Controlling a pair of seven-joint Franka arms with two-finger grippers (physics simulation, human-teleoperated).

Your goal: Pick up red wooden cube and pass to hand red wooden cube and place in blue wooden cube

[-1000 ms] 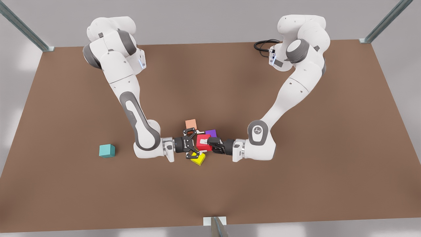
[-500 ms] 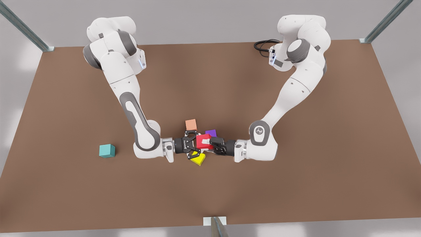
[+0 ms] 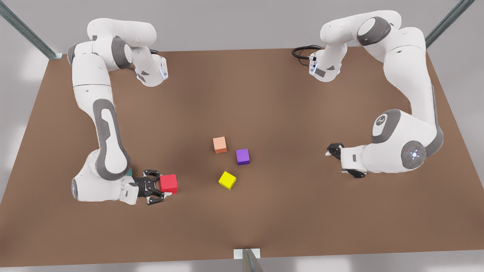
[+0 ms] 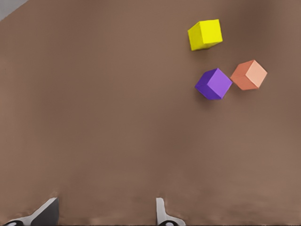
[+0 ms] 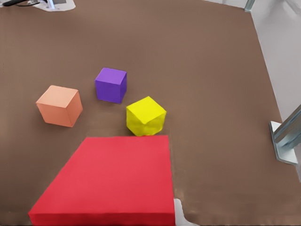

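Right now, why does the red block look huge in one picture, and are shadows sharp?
Right wrist view: the red block, held in the right arm's fingers, sits close to the lens and dwarfs the yellow block. Front view: even light, faint soft shadows on the table. Left wrist view: left arm's fingers wait open; same soft shading.

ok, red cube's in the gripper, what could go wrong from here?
1. Shallow grip: the right gripper holds the red wooden cube near its fingertips, with most of the cube sticking out, so it may slip.
2. The blue wooden cube is almost hidden behind that arm's wrist, so repositioning could knock it.

The left gripper waits open.
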